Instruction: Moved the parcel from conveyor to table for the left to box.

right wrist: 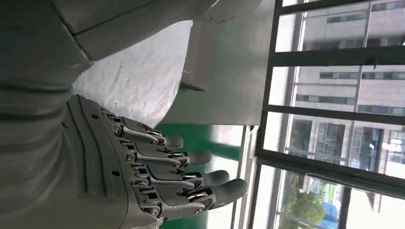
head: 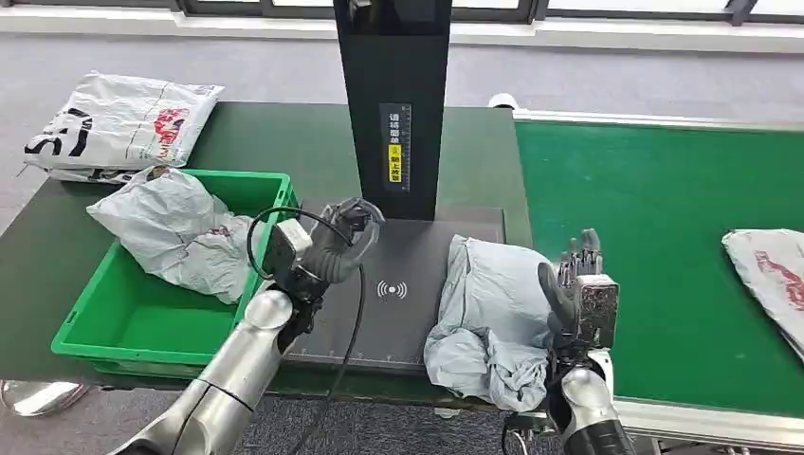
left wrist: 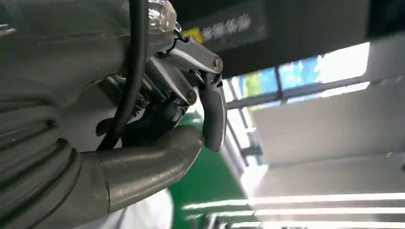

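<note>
Wireless-wave sign on scan pad [head: 392, 289]; yellow/white label on black post [head: 395, 142], prob. Chinese, unreadable.

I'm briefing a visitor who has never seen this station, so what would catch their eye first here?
Probably the crumpled grey parcel lying on the dark scanner pad at the table's front edge, with the right hand beside it, fingers straight and apart. Next, the tall black post rising behind the pad, and the green bin on the left, already holding another grey parcel, with the left hand curled near its rim.
</note>
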Robot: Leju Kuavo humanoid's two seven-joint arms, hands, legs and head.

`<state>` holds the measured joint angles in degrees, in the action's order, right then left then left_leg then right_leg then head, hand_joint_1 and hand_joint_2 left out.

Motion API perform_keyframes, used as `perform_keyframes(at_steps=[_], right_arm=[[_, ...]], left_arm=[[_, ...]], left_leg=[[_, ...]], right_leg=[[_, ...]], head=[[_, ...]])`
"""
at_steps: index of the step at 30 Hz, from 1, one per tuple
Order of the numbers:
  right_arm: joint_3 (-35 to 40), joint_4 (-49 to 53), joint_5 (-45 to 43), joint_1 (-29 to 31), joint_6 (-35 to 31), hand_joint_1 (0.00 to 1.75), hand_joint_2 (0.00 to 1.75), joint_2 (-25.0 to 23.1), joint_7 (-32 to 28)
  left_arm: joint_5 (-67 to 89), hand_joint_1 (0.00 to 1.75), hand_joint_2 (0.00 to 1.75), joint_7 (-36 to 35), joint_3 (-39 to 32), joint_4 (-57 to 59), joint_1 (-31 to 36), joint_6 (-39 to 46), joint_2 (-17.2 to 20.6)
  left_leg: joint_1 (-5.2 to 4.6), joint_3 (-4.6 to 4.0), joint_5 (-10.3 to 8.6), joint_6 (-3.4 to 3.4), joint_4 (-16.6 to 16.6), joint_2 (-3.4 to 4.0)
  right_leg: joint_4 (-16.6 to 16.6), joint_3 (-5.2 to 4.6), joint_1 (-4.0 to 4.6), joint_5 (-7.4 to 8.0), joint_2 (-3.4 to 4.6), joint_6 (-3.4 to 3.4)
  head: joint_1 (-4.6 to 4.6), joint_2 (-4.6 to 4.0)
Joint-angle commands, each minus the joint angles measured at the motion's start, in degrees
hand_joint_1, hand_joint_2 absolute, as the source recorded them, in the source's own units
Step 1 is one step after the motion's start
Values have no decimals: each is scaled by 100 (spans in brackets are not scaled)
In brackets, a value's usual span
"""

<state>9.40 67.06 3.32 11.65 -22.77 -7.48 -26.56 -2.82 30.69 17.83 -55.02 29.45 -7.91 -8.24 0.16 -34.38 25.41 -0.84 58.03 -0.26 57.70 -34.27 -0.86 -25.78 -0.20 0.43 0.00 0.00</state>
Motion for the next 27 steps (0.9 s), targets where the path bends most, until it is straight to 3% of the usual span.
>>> perform_keyframes(at_steps=[1, 5, 18, 19, 21, 22, 27], right_arm=[[-318, -256, 92, 83, -34, 0, 175, -30, 92], [-302, -331, 332, 102, -49, 0, 175, -26, 418], [-324, -422, 335, 128, 69, 0, 175, -21, 553], [-269, -671, 162, 204, 771, 0, 175, 55, 1171], [-28, -1118, 580, 343, 1071, 0, 175, 169, 1328], [160, -1384, 837, 435, 1567, 0, 175, 209, 1381], [909, -1444, 1992, 514, 1627, 0, 175, 89, 1092]], left_arm=[[376, 0, 175, -656, -210, -389, 207, -81, 379], [965, 0, 175, -907, 429, -402, -121, -392, 393], [1096, 0, 175, -949, 565, -361, -120, -451, 402], [1289, 0, 175, -1005, 827, -313, -115, -669, 435], [1526, 0, 175, -983, 989, -209, -105, -565, 358], [1618, 0, 175, -948, 1029, -116, -42, -408, 311], [897, 0, 175, -992, -26, 174, 248, 930, -62]], left_leg=[[7, 14, 2, -2, -6, 12], [2, 20, 1, 0, -13, 8], [1, 11, -1, 0, -7, -1], [5, 18, -1, -1, -12, 1], [4, 19, -2, 1, -14, -1], [4, 16, 0, 2, -9, -1], [10, 17, 2, 1, -8, 11]], right_leg=[[-10, 12, 8, 3, 11, -7], [-15, 18, 3, 2, 6, -4], [-9, 11, 2, 0, -1, -4], [-17, 19, 6, 3, 0, -6], [-19, 21, 5, 3, -2, -3], [-15, 18, 6, 2, -1, -1], [-18, 19, 11, 6, 10, -5]], head=[[0, 0], [0, 0], [-2, 0], [0, 0], [-2, 0], [0, 0], [0, 0]])
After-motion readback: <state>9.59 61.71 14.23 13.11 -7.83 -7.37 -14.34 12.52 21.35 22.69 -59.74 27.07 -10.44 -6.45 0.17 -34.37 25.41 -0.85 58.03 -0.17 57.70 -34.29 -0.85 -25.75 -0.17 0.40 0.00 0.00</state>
